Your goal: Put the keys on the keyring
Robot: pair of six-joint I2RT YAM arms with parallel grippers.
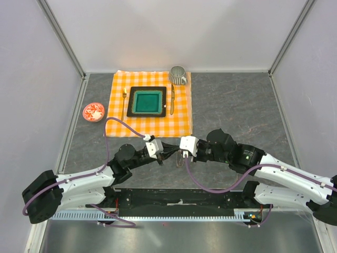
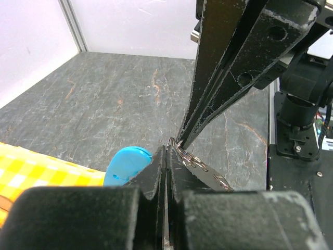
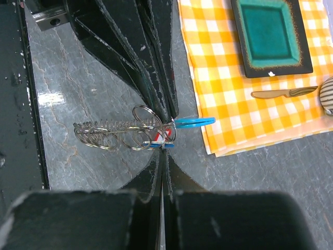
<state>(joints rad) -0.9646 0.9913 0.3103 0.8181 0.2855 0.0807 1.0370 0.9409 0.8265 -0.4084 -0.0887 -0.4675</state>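
Silvery wire keyring (image 3: pixel 112 134), seemingly light, springy and slippery, hangs mid-frame, its thin loops pinched between tightly closed left fingers (image 3: pixel 156 78) and right fingers (image 3: pixel 148 179) beside the blue-tagged key (image 3: pixel 195 121).

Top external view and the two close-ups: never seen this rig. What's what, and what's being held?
Two robot arms are bolted at the table's near edge. The top view looks down from behind them; the other two come from a camera on each wrist, its own black fingers at the bottom. On the table: an orange checked cloth with a green plate, fork, knife and cup, plus a small red dish. The left end effector and right end effector meet tip to tip, both shut. Left seems to pinch the keys by the blue tag, right the wire keyring.
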